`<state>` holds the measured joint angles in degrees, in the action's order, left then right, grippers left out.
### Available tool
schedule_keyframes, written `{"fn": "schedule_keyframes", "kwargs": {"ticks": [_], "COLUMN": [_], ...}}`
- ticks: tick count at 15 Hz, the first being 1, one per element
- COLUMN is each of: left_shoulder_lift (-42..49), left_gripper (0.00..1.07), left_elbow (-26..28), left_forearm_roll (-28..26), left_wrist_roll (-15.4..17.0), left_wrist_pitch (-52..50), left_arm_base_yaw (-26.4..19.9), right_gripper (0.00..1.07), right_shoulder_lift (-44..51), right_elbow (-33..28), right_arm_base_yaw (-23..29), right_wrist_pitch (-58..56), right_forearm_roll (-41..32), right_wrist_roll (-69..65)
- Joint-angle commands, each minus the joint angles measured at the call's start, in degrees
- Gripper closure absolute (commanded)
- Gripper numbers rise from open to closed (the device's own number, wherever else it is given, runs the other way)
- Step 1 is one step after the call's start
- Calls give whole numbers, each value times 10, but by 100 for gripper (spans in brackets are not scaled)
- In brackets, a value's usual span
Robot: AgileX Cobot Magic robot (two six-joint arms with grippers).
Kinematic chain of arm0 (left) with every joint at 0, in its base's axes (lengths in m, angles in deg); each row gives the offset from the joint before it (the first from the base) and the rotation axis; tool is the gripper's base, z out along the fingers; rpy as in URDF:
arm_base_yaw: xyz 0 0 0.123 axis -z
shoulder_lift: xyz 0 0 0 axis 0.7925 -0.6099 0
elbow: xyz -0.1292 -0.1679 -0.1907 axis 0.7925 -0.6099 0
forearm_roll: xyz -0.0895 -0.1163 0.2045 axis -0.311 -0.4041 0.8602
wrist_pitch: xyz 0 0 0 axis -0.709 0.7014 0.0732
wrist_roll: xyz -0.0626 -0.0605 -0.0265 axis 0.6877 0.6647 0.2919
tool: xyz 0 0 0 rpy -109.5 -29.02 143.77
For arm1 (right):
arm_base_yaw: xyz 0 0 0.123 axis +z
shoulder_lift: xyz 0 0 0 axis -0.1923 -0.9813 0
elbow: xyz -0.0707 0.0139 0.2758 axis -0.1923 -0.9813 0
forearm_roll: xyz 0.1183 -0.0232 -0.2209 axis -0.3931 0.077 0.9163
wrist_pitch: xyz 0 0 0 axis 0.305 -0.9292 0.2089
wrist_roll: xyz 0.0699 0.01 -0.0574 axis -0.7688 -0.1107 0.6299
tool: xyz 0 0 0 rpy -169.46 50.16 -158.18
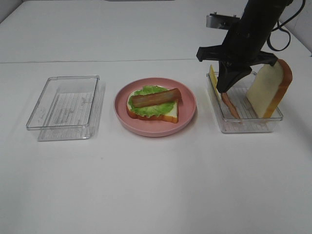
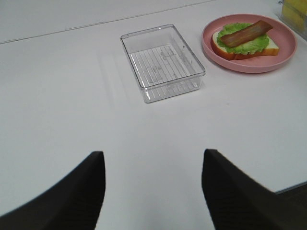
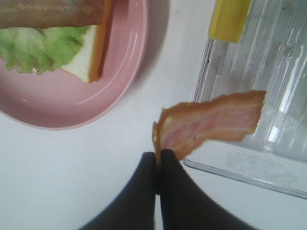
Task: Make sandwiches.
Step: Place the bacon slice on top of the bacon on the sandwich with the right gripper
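Note:
On the pink plate [image 1: 187, 112] lies a bread slice [image 1: 165, 114] topped with green lettuce [image 1: 148, 108] and one bacon strip [image 1: 156, 97]; the stack also shows in the left wrist view [image 2: 247, 40] and the right wrist view [image 3: 48, 43]. My right gripper [image 1: 226, 90] [image 3: 158, 160] is shut on a second bacon strip [image 3: 211, 123] [image 1: 230, 105], holding it over the right clear tray [image 1: 243, 127]. A second bread slice [image 1: 270, 90] leans in that tray, and a yellow cheese slice [image 1: 213, 76] [image 3: 230, 19] stands at its left end. My left gripper [image 2: 151, 187] is open and empty over bare table.
A clear plastic tray [image 1: 66, 107] with nothing in it sits left of the plate; it also shows in the left wrist view [image 2: 160, 62]. The white table extends all round.

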<state>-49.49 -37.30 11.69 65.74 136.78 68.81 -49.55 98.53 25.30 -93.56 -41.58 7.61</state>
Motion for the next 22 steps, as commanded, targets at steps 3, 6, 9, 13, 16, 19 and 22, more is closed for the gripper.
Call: {"fn": "schedule_keyframes", "kwargs": {"ticks": [3,6,9,13,16,19,22], "left_shoulder_lift": [13,13,13,13,13,13,13], "left_gripper": [49,49,49,49,49,49,49], "left_elbow": [-1,-1,-1,-1,-1,-1,-1], "left_forearm_roll": [1,1,1,1,1,1,1], "left_wrist_roll": [2,2,2,2,2,2,2], "left_wrist_pitch": [-3,-3,-3,-3,-3,-3,-3], "left_arm_base_yaw": [2,2,2,2,2,2,2], "right_gripper": [107,107,107,107,107,107,107], "right_shoulder_lift": [69,82,81,37,-8,-61,-99], "right_elbow": [3,2,2,2,2,2,2], "right_arm_base_yaw": [1,1,1,1,1,6,32], "right_wrist_pitch": [-6,10,48,63,60,48,63], "right_forearm_roll": [-35,-165,-273,-421,-507,-596,-650], "right_wrist_roll": [26,96,150,241,291,337,363]}}
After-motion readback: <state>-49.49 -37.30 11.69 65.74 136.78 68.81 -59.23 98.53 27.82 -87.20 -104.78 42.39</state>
